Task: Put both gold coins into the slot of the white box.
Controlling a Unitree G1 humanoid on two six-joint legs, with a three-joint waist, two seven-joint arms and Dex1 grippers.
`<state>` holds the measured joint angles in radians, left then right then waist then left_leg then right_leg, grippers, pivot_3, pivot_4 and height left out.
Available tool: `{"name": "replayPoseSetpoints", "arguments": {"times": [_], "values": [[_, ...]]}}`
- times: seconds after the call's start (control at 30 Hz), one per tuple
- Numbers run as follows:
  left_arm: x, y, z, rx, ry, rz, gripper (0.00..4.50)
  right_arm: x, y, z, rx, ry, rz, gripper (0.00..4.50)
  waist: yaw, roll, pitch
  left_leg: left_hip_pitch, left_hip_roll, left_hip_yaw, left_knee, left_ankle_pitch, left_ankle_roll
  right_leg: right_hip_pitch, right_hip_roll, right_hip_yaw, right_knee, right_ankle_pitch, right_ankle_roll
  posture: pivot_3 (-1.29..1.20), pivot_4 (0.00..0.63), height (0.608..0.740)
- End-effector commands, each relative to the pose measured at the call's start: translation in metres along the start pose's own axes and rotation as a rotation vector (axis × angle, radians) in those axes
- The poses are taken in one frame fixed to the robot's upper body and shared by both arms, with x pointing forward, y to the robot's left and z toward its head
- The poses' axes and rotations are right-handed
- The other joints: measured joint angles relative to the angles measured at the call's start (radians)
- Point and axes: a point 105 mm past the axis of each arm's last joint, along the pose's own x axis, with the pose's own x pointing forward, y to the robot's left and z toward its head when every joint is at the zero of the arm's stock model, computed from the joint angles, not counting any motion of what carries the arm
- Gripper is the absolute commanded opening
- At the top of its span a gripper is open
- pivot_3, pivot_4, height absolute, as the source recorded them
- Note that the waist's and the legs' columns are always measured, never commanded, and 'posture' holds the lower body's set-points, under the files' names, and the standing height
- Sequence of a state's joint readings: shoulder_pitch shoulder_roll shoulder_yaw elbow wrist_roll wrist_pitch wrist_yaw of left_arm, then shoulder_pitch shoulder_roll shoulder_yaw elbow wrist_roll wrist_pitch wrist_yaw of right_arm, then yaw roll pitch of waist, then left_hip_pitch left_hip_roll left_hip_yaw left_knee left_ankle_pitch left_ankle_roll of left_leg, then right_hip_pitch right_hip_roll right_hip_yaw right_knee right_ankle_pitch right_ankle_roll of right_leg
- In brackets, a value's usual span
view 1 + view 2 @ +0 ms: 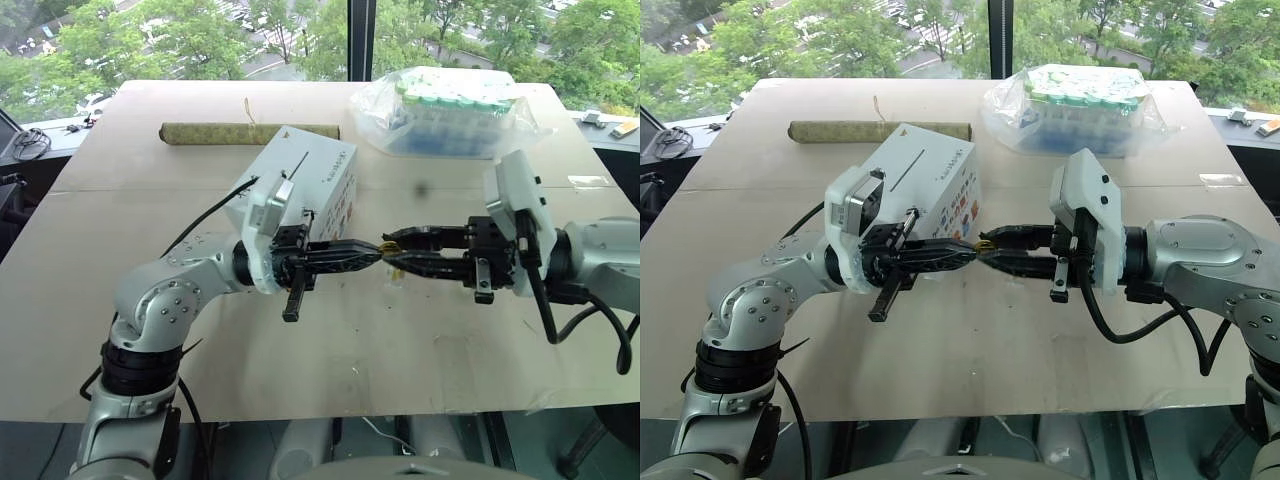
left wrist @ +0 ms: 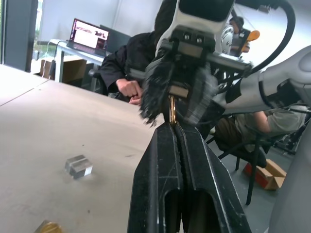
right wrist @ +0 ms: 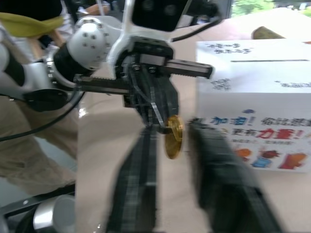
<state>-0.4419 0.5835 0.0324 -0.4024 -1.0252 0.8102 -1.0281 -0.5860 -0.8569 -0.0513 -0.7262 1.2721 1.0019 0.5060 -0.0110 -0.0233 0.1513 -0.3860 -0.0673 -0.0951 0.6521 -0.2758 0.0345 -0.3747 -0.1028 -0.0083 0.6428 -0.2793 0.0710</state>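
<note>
My two grippers meet tip to tip in mid-air over the table, just in front of the white box (image 1: 300, 175). Its slot (image 1: 297, 160) is a thin dark slit in the handwritten top. My left gripper (image 1: 372, 256) is shut on a gold coin (image 3: 173, 137), pinching its edge. My right gripper (image 1: 395, 252) is open, one finger on each side of that coin. A second gold coin (image 2: 47, 227) lies on the table below, cut off by the picture's edge.
A clear bag of green-capped tubes (image 1: 450, 110) sits at the table's far right, and a rolled olive cylinder (image 1: 250, 132) lies behind the box. A small clear cube (image 2: 78, 166) rests on the table. People (image 2: 126, 63) sit beyond the table's edge.
</note>
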Motion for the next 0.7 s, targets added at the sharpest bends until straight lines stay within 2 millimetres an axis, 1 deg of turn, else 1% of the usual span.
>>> {"name": "replayPoseSetpoints", "arguments": {"times": [0.03,0.27,0.4,0.47,0.53,0.6,0.7], "values": [[0.003,-0.008,0.009,0.04,-0.017,-0.031,0.0,-0.001,0.003,0.009,-0.042,-0.027,0.004,2.6,0.0,0.0,0.0,0.0,0.0,0.0,0.0,0.0,0.0,0.0,0.0,0.0,0.0,0.0,0.0,0.0,0.15,0.74],[0.002,-0.007,0.008,0.035,-0.021,-0.026,0.0,-0.005,-0.002,0.008,-0.05,-0.016,-0.034,2.6,0.0,0.0,0.0,0.0,0.0,0.0,0.0,0.0,0.0,0.0,0.0,0.0,0.0,0.0,0.0,0.0,0.15,0.74],[0.0,-0.004,0.015,0.043,-0.043,0.001,0.0,-0.018,-0.012,0.004,-0.059,0.01,-0.1,2.6,0.003,0.0,0.0,0.0,0.0,0.0,0.0,0.0,0.0,0.0,0.0,0.0,0.0,0.0,0.0,0.0,0.15,0.74],[-0.004,-0.002,0.023,0.049,-0.067,0.039,0.0,-0.029,-0.014,0.004,-0.102,0.019,-0.136,2.6,0.005,0.0,0.0,-0.001,0.0,-0.001,0.0,0.0,0.0,0.0,0.0,-0.001,0.0,0.0,0.0,0.0,0.15,0.74],[-0.007,0.0,0.029,0.06,-0.083,0.082,0.0,-0.038,-0.009,0.005,-0.161,0.024,-0.135,2.6,0.005,0.0,0.0,-0.001,0.0,-0.001,0.0,0.0,0.0,0.0,0.0,-0.001,0.0,0.0,0.0,0.0,0.15,0.74],[-0.013,0.002,0.037,0.08,-0.102,0.141,0.0,-0.046,-0.008,0.006,-0.184,0.016,-0.159,2.6,0.004,0.0,0.0,-0.001,0.0,-0.001,0.0,0.0,0.0,0.0,0.0,-0.001,0.0,0.0,0.0,0.0,0.15,0.74],[-0.024,0.012,0.058,0.17,-0.123,0.306,0.0,-0.061,-0.01,0.01,-0.264,0.011,-0.227,2.6,0.004,-0.001,0.0,-0.001,0.0,-0.001,0.0,0.0,0.0,0.0,0.0,-0.001,0.0,0.0,0.0,0.0,0.15,0.74]]}}
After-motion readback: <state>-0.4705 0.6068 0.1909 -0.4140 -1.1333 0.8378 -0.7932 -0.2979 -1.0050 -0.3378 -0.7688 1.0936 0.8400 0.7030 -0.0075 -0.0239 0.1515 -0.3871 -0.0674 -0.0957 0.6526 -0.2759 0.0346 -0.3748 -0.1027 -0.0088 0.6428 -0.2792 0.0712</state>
